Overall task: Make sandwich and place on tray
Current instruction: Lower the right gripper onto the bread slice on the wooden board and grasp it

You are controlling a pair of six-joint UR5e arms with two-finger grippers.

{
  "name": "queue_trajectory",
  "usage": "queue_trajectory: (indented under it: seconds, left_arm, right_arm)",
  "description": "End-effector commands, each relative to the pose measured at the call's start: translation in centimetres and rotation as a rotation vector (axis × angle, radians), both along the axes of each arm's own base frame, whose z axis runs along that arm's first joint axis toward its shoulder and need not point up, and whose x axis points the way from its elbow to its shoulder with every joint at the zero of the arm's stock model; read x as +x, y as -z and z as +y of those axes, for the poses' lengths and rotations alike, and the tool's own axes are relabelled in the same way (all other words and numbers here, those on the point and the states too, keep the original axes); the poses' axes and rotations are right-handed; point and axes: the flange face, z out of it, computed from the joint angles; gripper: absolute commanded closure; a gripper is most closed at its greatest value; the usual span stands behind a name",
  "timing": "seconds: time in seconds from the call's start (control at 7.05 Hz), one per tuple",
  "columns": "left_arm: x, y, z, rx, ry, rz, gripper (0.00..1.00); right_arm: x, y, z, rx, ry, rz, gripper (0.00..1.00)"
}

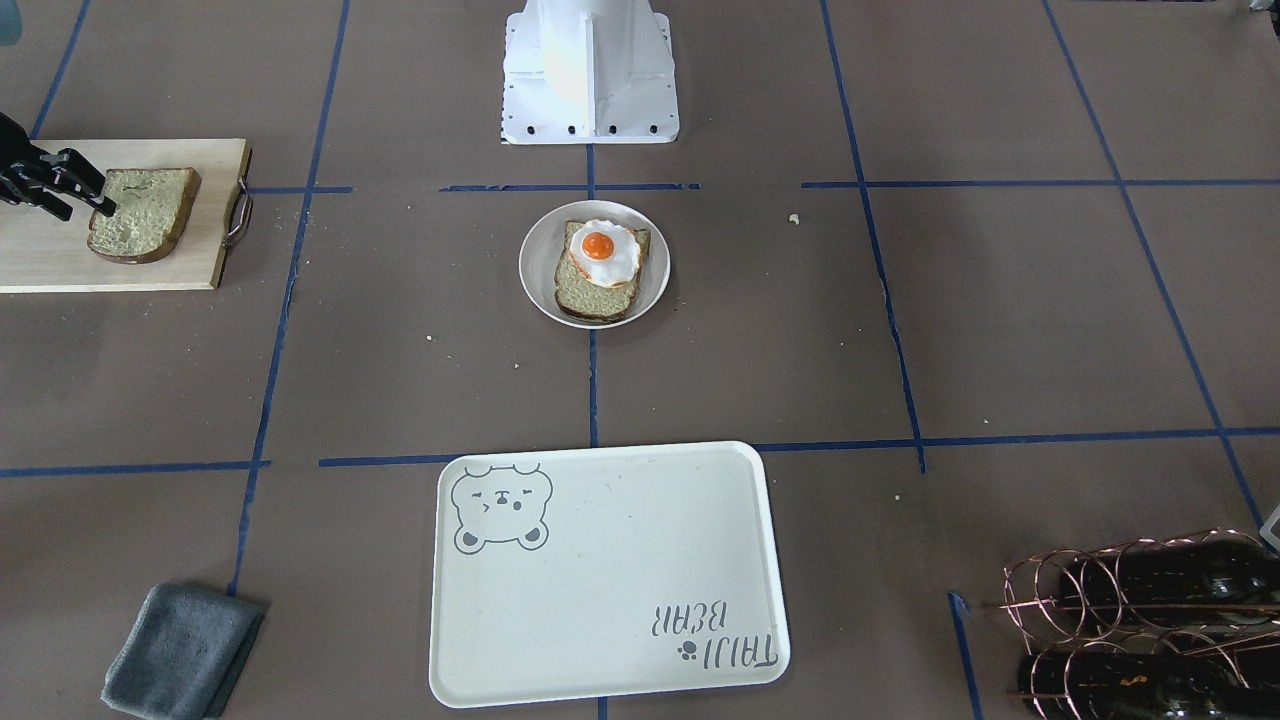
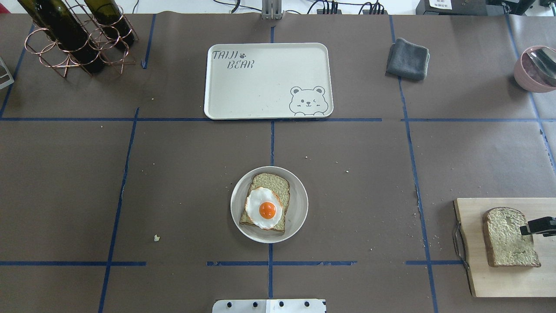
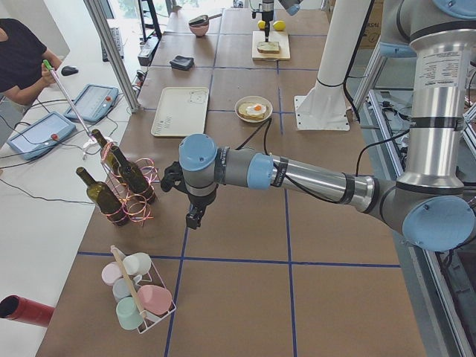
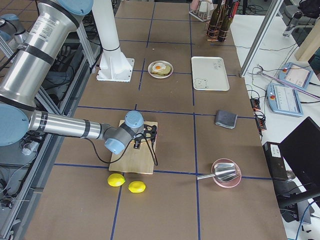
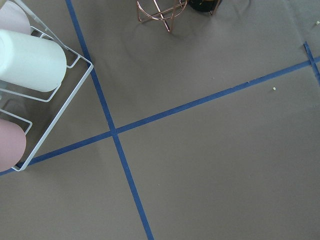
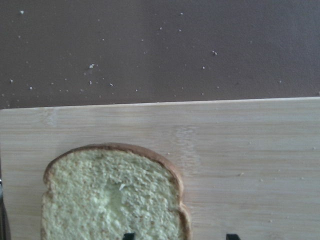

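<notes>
Two bread slices, one fried egg and one tray are on the tabletop point(image 1: 400, 380). The first slice point(image 1: 596, 298) lies on the single round grey plate point(image 1: 535, 272) at the middle, with the egg point(image 1: 605, 255) on top of it, yolk up. The second slice point(image 1: 145, 212) lies flat on the one wooden cutting board point(image 1: 50, 250), well apart from the plate on the robot's right side. The tray point(image 1: 610, 570) sits on the operators' side of the plate, apart from it, with nothing on it (only its printed bear face and lettering).

The right hand point(image 1: 88, 205) is low over the board at the second slice. Its two fingers are spread: in the wrist view one tip is over the bread and the other over bare wood just beside the crust.

The left hand point(image 3: 195, 216) hangs above bare tabletop near three dark bottles point(image 2: 65, 34) in a copper wire rack. Its fingers are spread wide.

One folded grey cloth point(image 1: 185, 650) lies near the tray. Two lemons point(image 4: 116, 180) sit just beyond the board's end.
</notes>
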Motion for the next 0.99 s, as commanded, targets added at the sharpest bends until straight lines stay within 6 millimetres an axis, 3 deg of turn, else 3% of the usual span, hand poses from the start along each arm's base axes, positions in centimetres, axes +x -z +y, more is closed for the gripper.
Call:
queue_trajectory:
  seconds: [0.0,0.28,0.85]
  left_arm:
    - [0.05,0.0,0.02,0.0,-0.001,0.0,0.0]
    - [0.05,0.07,-0.03,0.001,-0.001,0.0,0.0]
    - [0.05,0.07,0.03,0.001,-0.001,0.0,0.0]
  right_arm:
    - [-0.55,0.07,-0.1,-0.016,-0.004,-0.005,0.33]
    - [-0.94,0.12,0.03,-0.018,0.007,-0.006,0.34]
    - [-1.15,-0.19,0.23,-0.022,0.016,-0.002,0.46]
